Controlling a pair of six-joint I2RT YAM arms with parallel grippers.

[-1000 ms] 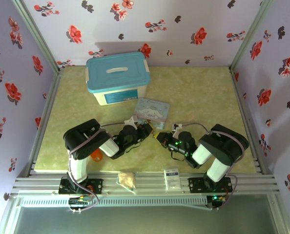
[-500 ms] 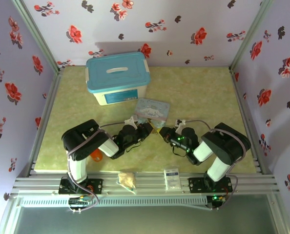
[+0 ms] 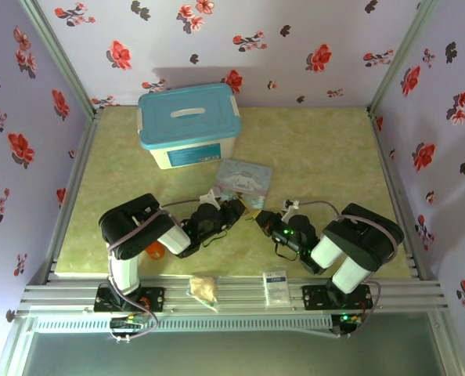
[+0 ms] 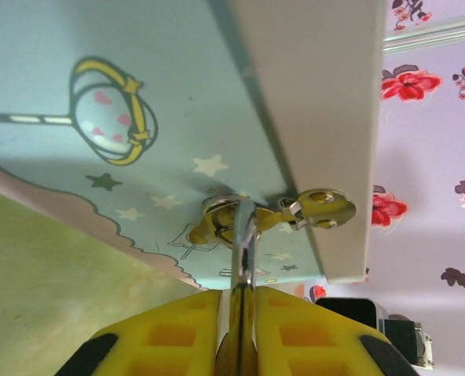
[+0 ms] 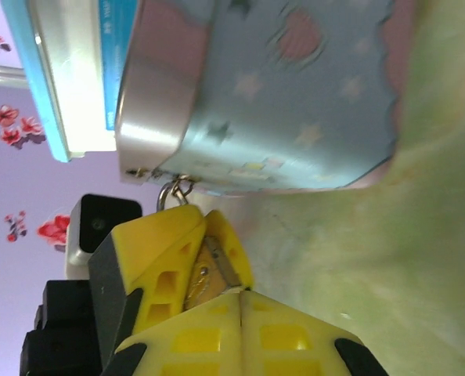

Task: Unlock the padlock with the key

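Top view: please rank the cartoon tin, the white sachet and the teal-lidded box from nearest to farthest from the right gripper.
1. The cartoon tin, just beyond the right gripper.
2. The white sachet, back at the near edge.
3. The teal-lidded box, far back and to the left.

No text or label can be read.

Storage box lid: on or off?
On. In the top view the blue lid sits squarely over the white storage box, covering its whole rim, handle lying flat. Whether it is latched, cannot tell.
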